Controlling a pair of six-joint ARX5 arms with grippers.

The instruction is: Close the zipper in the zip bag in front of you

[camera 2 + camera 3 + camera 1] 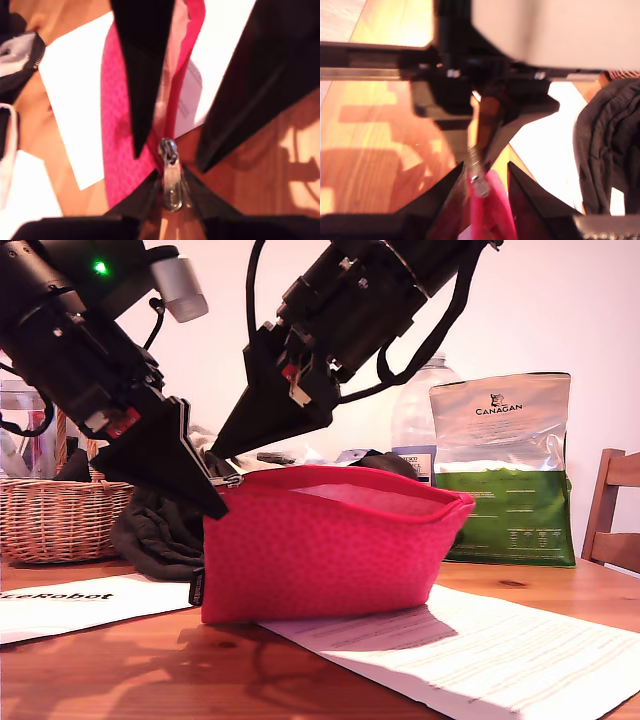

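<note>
The red-pink zip bag (320, 550) stands on the wooden table with its mouth gaping open. At the bag's end on the exterior view's left, my first gripper (227, 492) is shut on the silver pull tab (229, 481) of the zipper. In the first wrist view the tab (172, 189) sits pinched between its pads, and the red zip track (182, 65) runs away from it. My second gripper (214, 452) comes down from above at the same end. It is open, its fingers (142, 100) straddling the bag's edge (487, 212) just behind the pull tab (479, 186).
A green-and-silver Canagan bag (505, 470), a plastic bottle (420, 415) and a dark cloth (155, 530) stand behind the pouch. A wicker basket (55, 515) is at the exterior view's left, a chair (615, 510) at its right. Printed papers (450, 650) lie under and in front of the pouch.
</note>
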